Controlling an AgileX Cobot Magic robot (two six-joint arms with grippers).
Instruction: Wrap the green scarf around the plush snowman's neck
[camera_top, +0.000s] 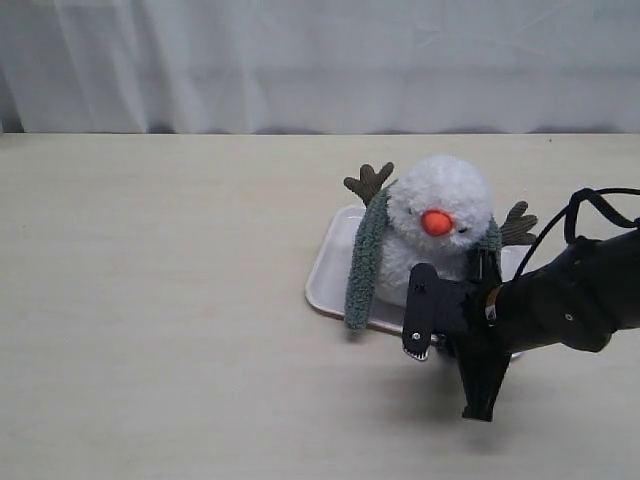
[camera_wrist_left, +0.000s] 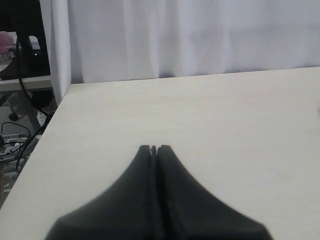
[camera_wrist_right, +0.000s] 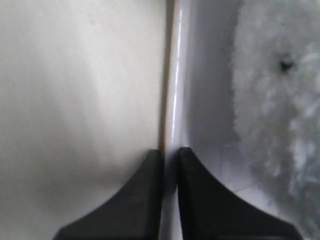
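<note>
The plush snowman (camera_top: 440, 230) stands upright in a white tray (camera_top: 328, 268), facing the camera. The green scarf (camera_top: 365, 262) lies round its neck. One long end hangs down its left side to the tray's front edge, and a short bit (camera_top: 492, 237) shows on the right. My right gripper (camera_wrist_right: 170, 150) is at the tray's front right edge, with its jaws closed either side of the tray rim (camera_wrist_right: 176, 75) and the snowman's white fluff (camera_wrist_right: 280, 110) beside it. My left gripper (camera_wrist_left: 154, 147) is shut and holds nothing, over bare table.
The tray sits right of centre on a pale wooden table (camera_top: 150, 300). A white curtain (camera_top: 300, 60) hangs along the far edge. The left wrist view shows the table's side edge (camera_wrist_left: 50, 125), with cables and a stand beyond it.
</note>
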